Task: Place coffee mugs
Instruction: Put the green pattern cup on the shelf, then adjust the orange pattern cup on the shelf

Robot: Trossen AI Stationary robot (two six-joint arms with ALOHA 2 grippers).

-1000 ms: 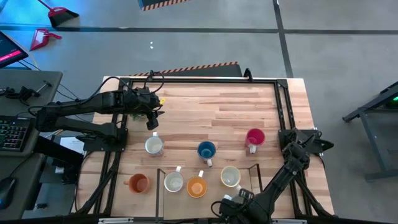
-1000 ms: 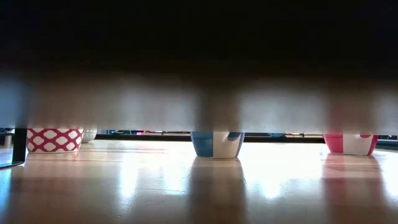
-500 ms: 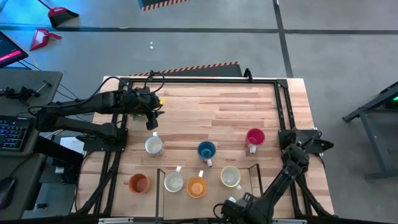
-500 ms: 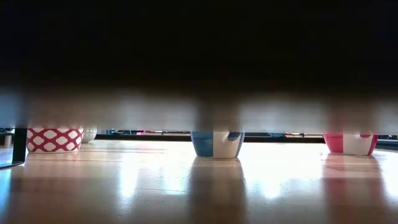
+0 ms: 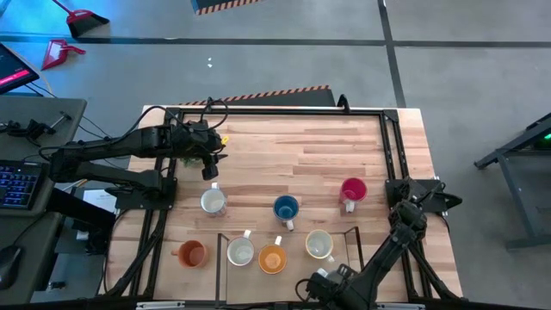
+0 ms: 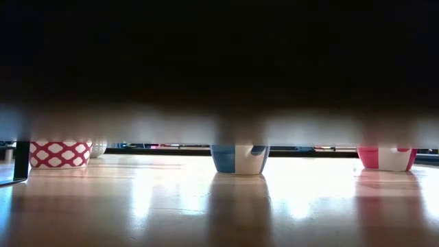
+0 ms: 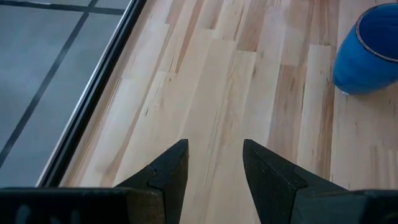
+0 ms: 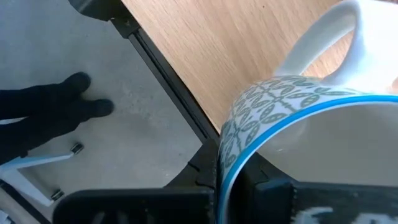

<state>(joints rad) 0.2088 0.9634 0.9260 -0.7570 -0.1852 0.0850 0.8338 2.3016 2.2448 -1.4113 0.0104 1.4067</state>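
Right gripper (image 5: pixel 320 284) at 6 o'clock grips a patterned white mug (image 8: pixel 298 143). Left gripper (image 7: pixel 214 165) at 10 o'clock is open, holding nothing.

A wooden table (image 5: pixel 293 155) with a black frame fills the middle of the high view. At upper left, a red dustpan (image 5: pixel 57 53) and red brush (image 5: pixel 82 17) lie on the grey floor. A keyboard (image 5: pixel 15 184) sits at the left edge, on a grey desk (image 5: pixel 43 112).
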